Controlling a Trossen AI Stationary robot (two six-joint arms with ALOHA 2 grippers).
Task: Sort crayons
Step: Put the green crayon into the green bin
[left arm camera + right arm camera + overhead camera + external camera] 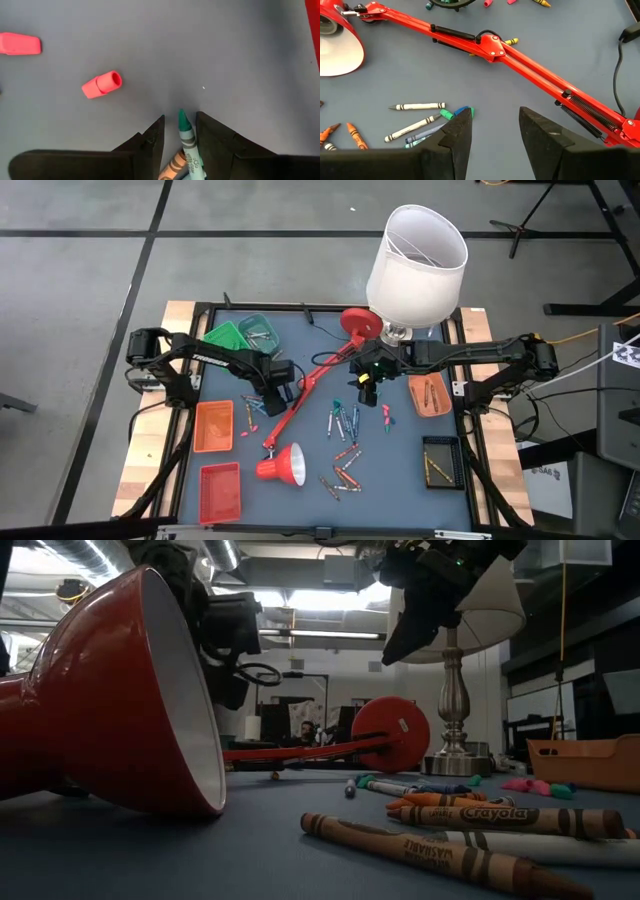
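two end effectors are at work over the blue counter [400, 470], and yours to mind first is the left end effector [179, 137]: its fingers are part open around a green crayon [186, 135], tip poking out ahead, with an orange crayon [172, 167] lying beside it on the counter. you appear to be about to grasp, so keep the wrist level and clear the red lamp arm [305, 390] before heading for the green tray [228, 337] at the counter's far left; i judge the orange one may get caught up too, so release low over a tray. two pink eraser caps [102, 83] lie on the counter ahead of that grip.

the right end effector [495, 125] hangs partly open and empty above the loose crayons [343, 423], near the white-shaded table lamp [415, 250]. bring it straight down on one stick only; they lie close together.

orange trays [213, 425] sit left and right, a red tray [220, 492] near left, a black tray [441, 460] near right. beyond the counter the low view shows a dim workshop with ceiling strip lights.
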